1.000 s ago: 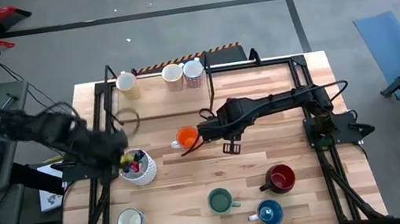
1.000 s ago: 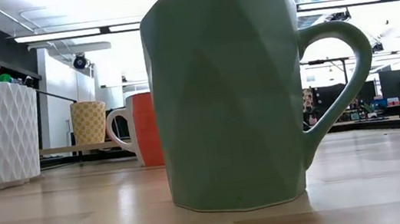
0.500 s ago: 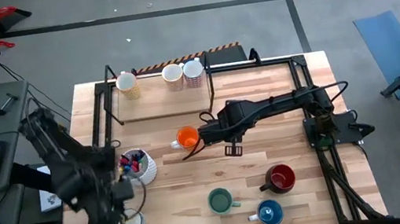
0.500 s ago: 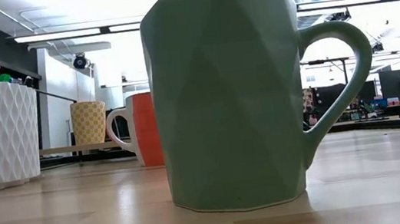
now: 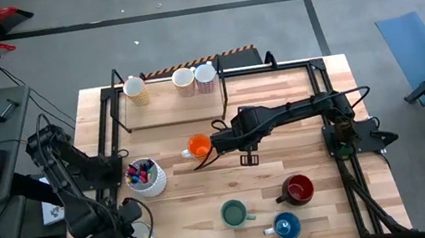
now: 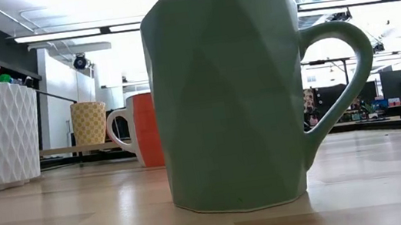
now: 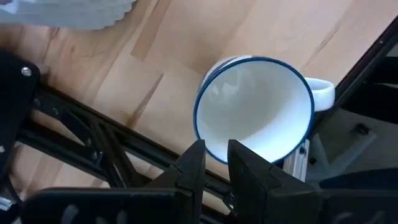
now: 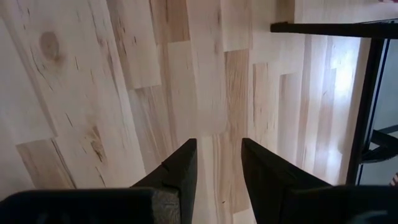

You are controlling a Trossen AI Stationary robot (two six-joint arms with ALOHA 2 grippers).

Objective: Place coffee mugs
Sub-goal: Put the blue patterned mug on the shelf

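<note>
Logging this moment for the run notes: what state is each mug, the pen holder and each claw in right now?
White mug: upright, empty, under the left claw.
Orange mug: upright, beside the right claw.
Green mug: upright on the table.
Dark red mug: upright.
Blue mug: upright.
Three mugs at the back: upright in a row.
Pen holder: upright, holding markers.
Left claw: nearly closed, gripping nothing.
Right claw: open, empty.

Wood table (image 5: 303,105), 3 mugs (image 5: 183,79) at 12, orange mug (image 5: 198,146) ctr, pen holder (image 5: 147,179) at 9, green mug (image 5: 233,213), red mug (image 5: 299,189), blue mug (image 5: 286,226) at 5-6, white mug (image 5: 140,234) at 7.
</note>
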